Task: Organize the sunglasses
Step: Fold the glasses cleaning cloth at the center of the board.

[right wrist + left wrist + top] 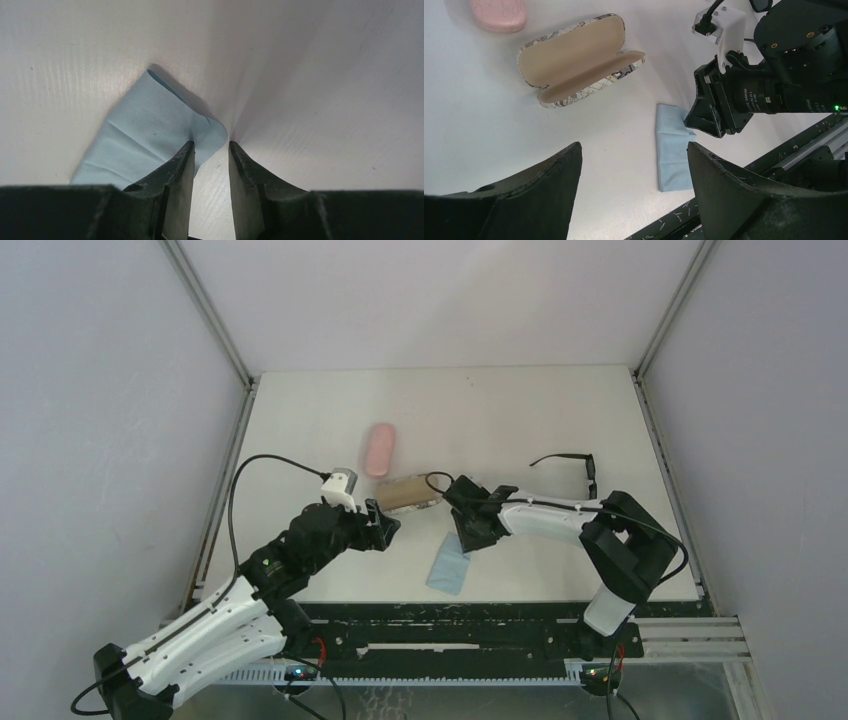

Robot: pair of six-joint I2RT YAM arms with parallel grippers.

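Observation:
The black sunglasses [576, 465] lie unfolded on the table at the far right, apart from both grippers; one dark lens [760, 4] peeks in at the top of the left wrist view. My left gripper [388, 525] hangs open and empty [634, 150] above the table, near the patterned case. My right gripper [466, 543] is down at the upper corner of the light-blue cloth [449, 565]. Its jaws [211, 145] stand a narrow gap apart, and the cloth's curled corner [207, 132] rises at their tips.
An open grey-patterned case [408, 493] with a tan lining [579, 60] lies between the grippers. A closed pink case [381, 448] lies behind it, also in the left wrist view [499, 14]. The table's front edge and black rail [450, 615] run just below the cloth.

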